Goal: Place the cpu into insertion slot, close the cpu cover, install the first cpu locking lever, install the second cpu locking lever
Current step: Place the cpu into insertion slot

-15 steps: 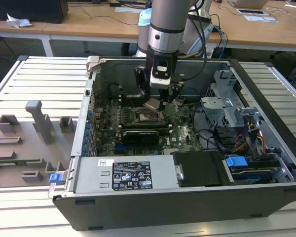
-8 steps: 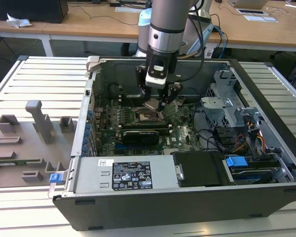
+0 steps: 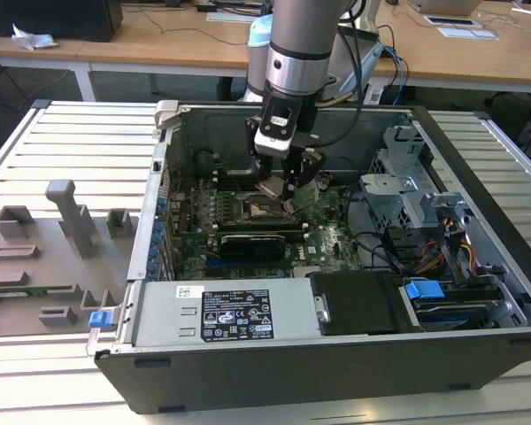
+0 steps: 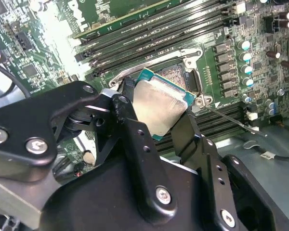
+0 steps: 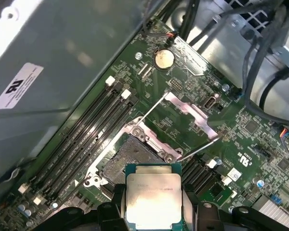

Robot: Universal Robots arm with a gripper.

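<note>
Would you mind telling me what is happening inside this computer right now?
A robot arm is working inside an open computer case. Its jaws are shut on the processor chip, gripping it by two opposite edges and holding it just over the socket. The chip is not seated yet, and the socket's contact grid is exposed. The metal cover is swung open beside the socket.

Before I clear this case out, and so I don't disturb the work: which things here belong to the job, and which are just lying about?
Job: cpu, clamped in the jaws; insertion slot, bare; cpu cover, swung open.
Lying about: memory slots; coin battery; power supply; grey fixtures at the exterior view's left.
</note>
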